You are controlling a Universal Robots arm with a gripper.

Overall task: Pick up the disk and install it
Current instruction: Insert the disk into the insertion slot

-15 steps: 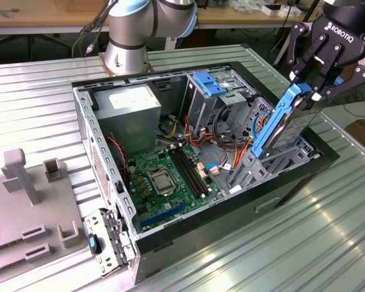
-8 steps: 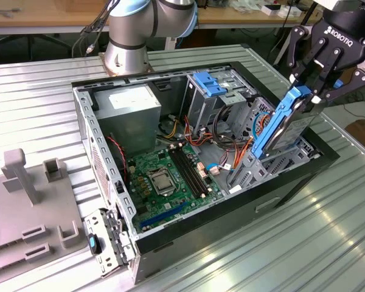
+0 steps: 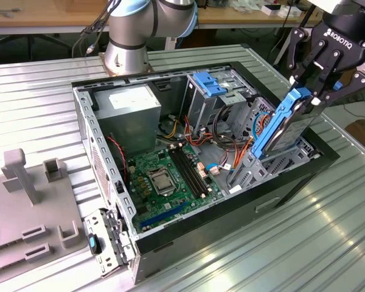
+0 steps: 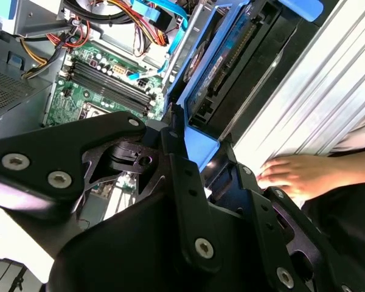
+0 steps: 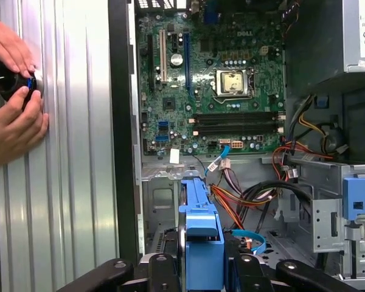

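Note:
The disk [image 3: 286,125], grey metal in a blue plastic carrier frame, hangs tilted on edge over the open computer case [image 3: 103,158], at the exterior view's right end, above the metal drive bay. My black gripper [image 3: 310,91] is shut on its upper end. In the first wrist view the blue frame of the disk [image 5: 201,225] runs edge-on between my fingers [image 5: 161,267]. In the second wrist view the disk [image 4: 216,67] reaches away from the gripper toward the case's edge.
Inside the case lie a green motherboard [image 3: 164,173], a grey power-supply box [image 3: 131,106], a drive cage with blue tabs [image 3: 210,85] and orange and red cables [image 5: 243,198]. A person's hands [image 5: 12,103] hold a small black object on the ribbed metal table beside the case.

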